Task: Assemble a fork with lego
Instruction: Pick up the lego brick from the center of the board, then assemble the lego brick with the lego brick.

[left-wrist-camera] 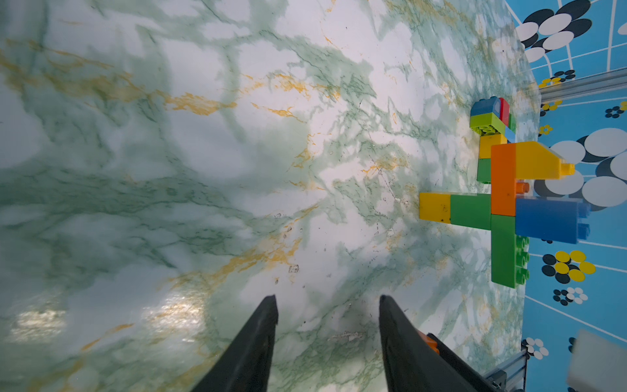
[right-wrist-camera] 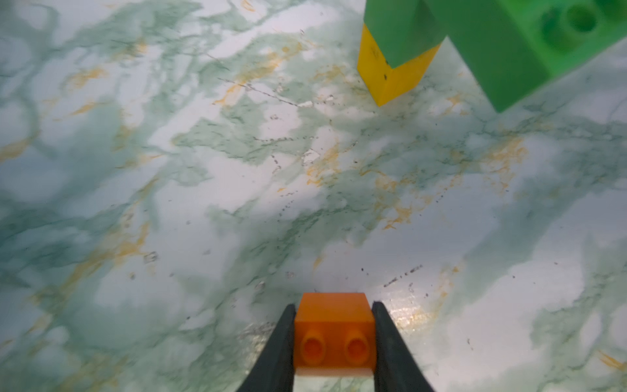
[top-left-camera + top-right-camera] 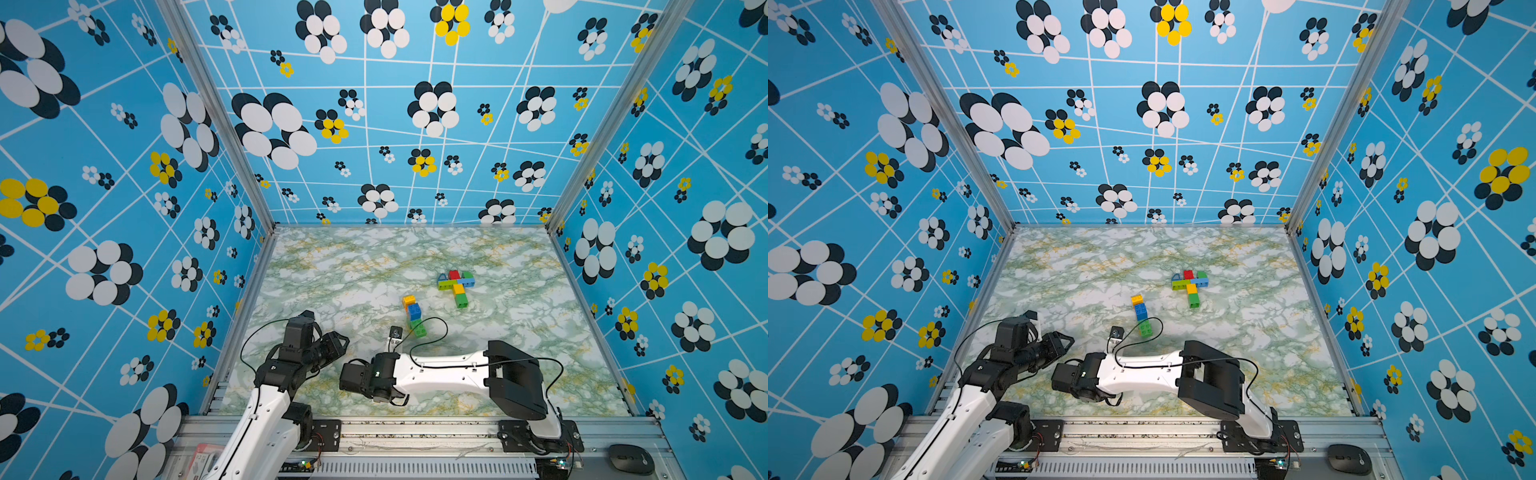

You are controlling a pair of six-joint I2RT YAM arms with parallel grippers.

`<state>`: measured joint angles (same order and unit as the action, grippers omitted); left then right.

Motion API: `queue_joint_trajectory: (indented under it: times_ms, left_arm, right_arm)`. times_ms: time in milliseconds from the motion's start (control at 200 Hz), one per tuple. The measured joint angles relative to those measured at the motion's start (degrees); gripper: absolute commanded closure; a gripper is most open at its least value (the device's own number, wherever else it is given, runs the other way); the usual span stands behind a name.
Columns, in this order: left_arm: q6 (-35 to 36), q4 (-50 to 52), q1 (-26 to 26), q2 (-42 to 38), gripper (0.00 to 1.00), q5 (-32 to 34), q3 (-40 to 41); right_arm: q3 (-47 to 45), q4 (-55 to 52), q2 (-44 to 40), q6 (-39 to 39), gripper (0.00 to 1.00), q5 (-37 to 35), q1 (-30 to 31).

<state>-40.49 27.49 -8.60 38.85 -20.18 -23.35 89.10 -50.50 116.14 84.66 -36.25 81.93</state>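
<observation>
Blue walls w/ black-white & yellow flower print box in a green-veined marble counter [image 3: 519, 374]. Writing: the red pack [image 3: 203, 457] at the front-left edge carries print too small to read, and so is the mark on the black mouse [image 3: 631, 458] on the front rail, right side. Lego shows in both top views as 2 builds, near each other. The T-shaped build [image 3: 456, 286] lies toward the far right: blue slope, red & green pcs on the far side, lime+blue crossbar, then a yellow-green stem pointing to the front. The second build [image 3: 413, 314] sits nearer centre: yellow, blue, green studded tops in a row. In the left wrist view it [image 1: 502, 203] shows an orange-green row w/ a yellow slope & a blue brick on one side and a yellow-green arm jutting from the other. Left fingers [image 1: 266, 315] are spread, nothing between them, low over bare counter. Right fingers [image 2: 287, 322] pinch an orange brick [image 2: 334, 334] w/ 2 studs showing, close to the second build's green end; can't tell if the brick touches the counter.
</observation>
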Motion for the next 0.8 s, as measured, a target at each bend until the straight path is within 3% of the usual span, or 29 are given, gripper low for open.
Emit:
queue_joint_trajectory:
  times_ms: [80, 205, 355, 500, 645, 800]
  left_arm:
    - [0.2, -1.1, -0.2, 1.8, 0.44, -1.3, -1.6]
    - [1.3, -3.8, -2.6, 8.0, 0.46, -2.3, -6.6]
    - [5.4, -6.7, -11.6, 16.5, 0.5, -1.4, -16.0]
    - [9.4, -11.0, -16.6, 26.2, 0.56, -2.1, -25.3]
    - [12.6, -13.6, -16.7, 35.3, 0.62, -5.1, -31.5]
    - [14.2, -15.7, -17.9, 42.5, 0.64, -9.0, -34.8]
  right_arm:
    - [-4.1, 4.9, -6.3, -5.7, 1.0, -1.2, 1.9]
    - [-13.6, 13.1, -17.5, -15.0, 1.0, -2.5, 3.0]
    - [-21.8, 17.0, -28.2, -25.5, 1.0, -6.7, 1.9]
    - [-28.3, 20.9, -37.9, -36.6, 1.0, -6.7, -4.2]
    - [-30.8, 21.3, -43.1, -41.9, 1.0, -3.2, -11.2]
    - [-29.6, 20.6, -41.9, -47.1, 1.0, 0.0, -12.3]
